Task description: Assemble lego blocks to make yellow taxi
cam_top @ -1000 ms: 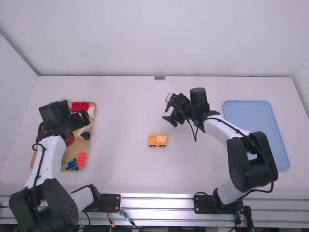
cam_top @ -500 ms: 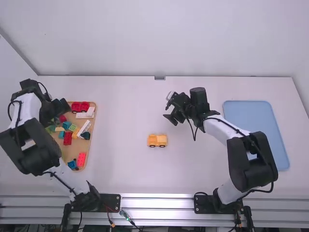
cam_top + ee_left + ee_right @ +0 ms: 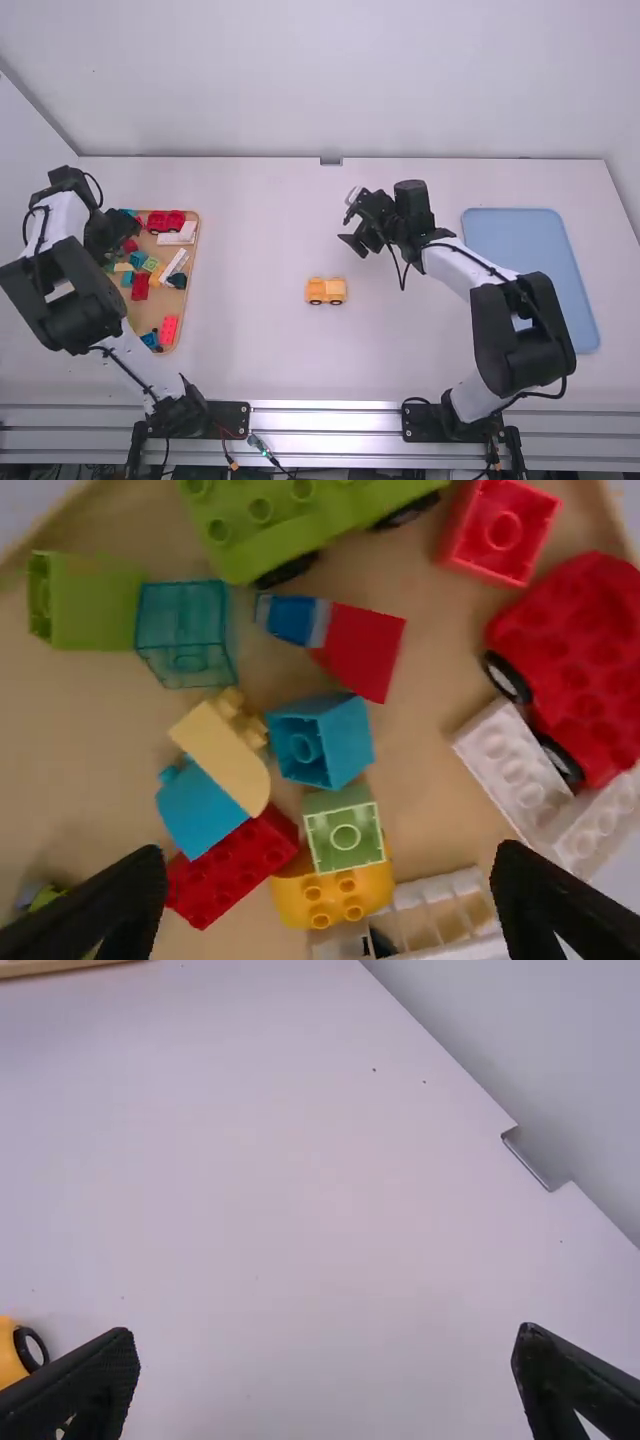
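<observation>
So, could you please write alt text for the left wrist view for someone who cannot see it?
The left arm's open gripper hovers over a wooden tray of loose toy blocks, including red, blue, green, white and yellow pieces. A green wheeled base and a red wheeled base lie among them.

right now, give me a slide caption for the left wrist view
Open left gripper above a tray of loose building blocks, red wheeled base among them

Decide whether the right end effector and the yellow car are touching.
Apart. The high view shows a strip of white table between the right end effector and the yellow car.
</observation>
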